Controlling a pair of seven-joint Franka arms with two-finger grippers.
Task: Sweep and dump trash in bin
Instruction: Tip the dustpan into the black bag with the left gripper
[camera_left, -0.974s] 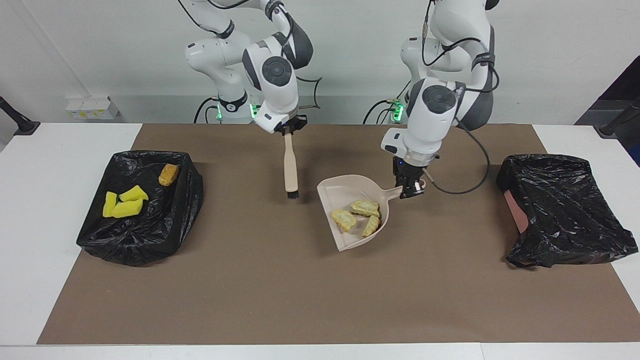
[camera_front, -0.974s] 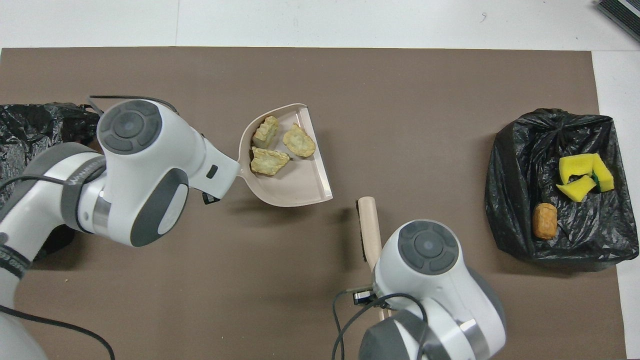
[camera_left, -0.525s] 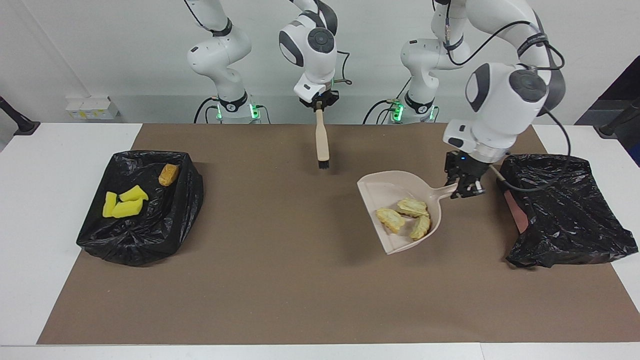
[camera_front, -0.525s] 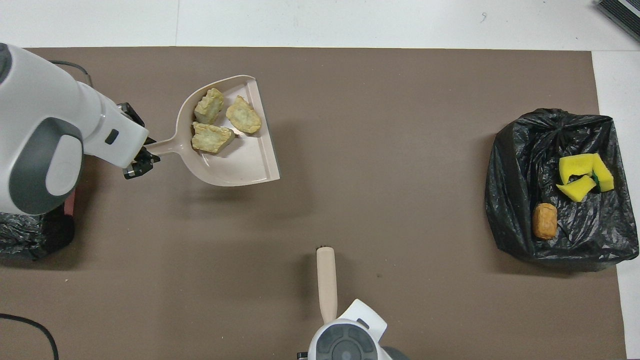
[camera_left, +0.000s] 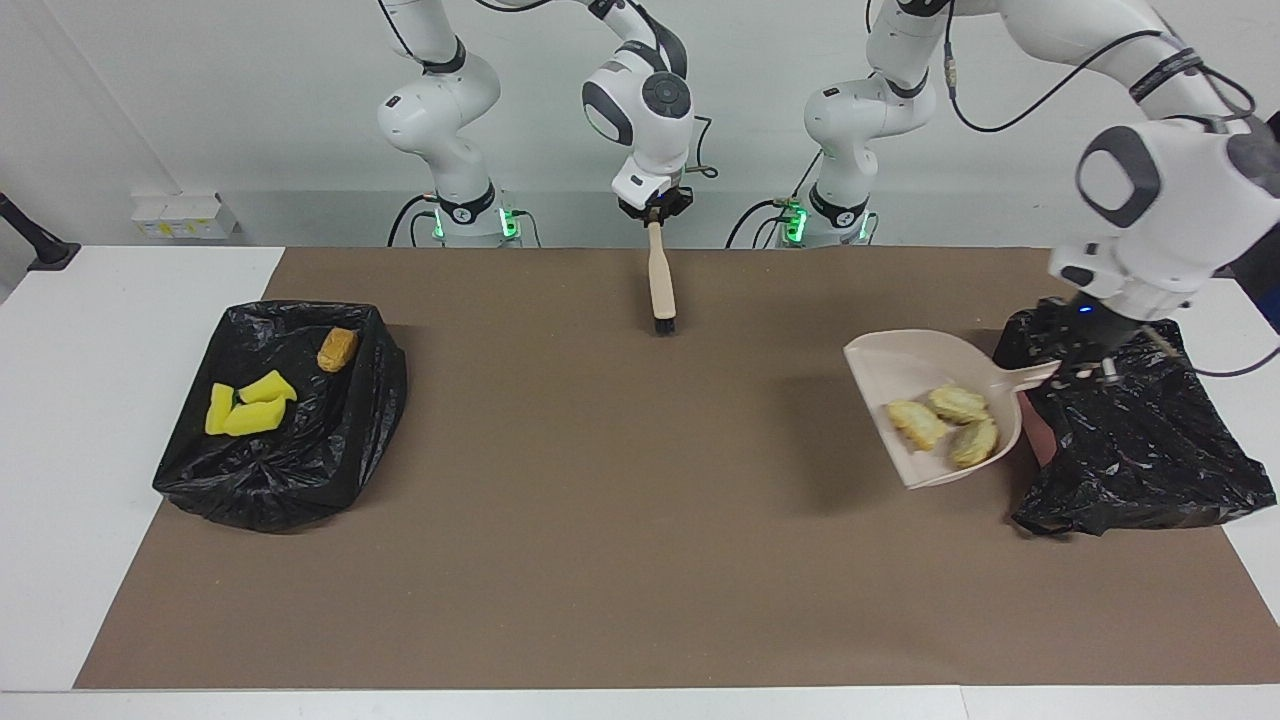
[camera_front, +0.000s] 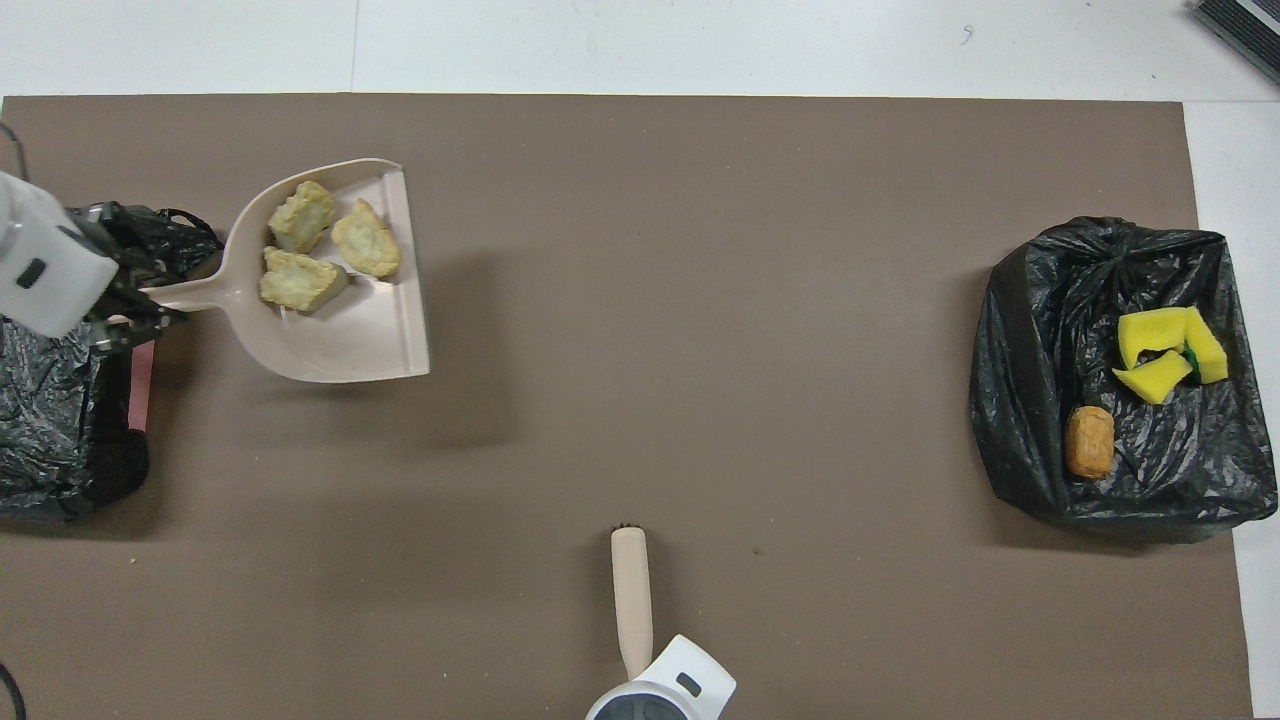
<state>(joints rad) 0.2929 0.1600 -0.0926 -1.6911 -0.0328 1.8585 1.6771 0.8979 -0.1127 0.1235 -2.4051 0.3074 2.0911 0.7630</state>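
My left gripper (camera_left: 1076, 366) is shut on the handle of the beige dustpan (camera_left: 905, 375), held up in the air over the mat beside the black-bagged bin (camera_left: 1150, 460) at the left arm's end. Three golden-beige bread pieces (camera_left: 948, 420) lie in the pan; the pan (camera_front: 350, 340), the pieces (camera_front: 318, 252) and the gripper (camera_front: 125, 310) show from overhead too. My right gripper (camera_left: 655, 212) is shut on the beige brush (camera_left: 661, 285), which hangs bristles down. Three yellow wedges (camera_left: 248, 403) and the tan-orange lump (camera_left: 337, 348) lie in the other bin (camera_left: 300, 470).
A brown mat (camera_left: 600, 520) covers the table between the two black-bagged bins. The bin at the left arm's end (camera_front: 50, 430) shows a pink-red wall (camera_front: 140, 385) under its bag. The bin at the right arm's end (camera_front: 1030, 400) holds the wedges (camera_front: 1170, 350) and the lump (camera_front: 1089, 441).
My left arm has carried the dustpan with the bread pieces from the mat's middle toward the bin at its own end. My right arm has drawn the brush back toward the robots.
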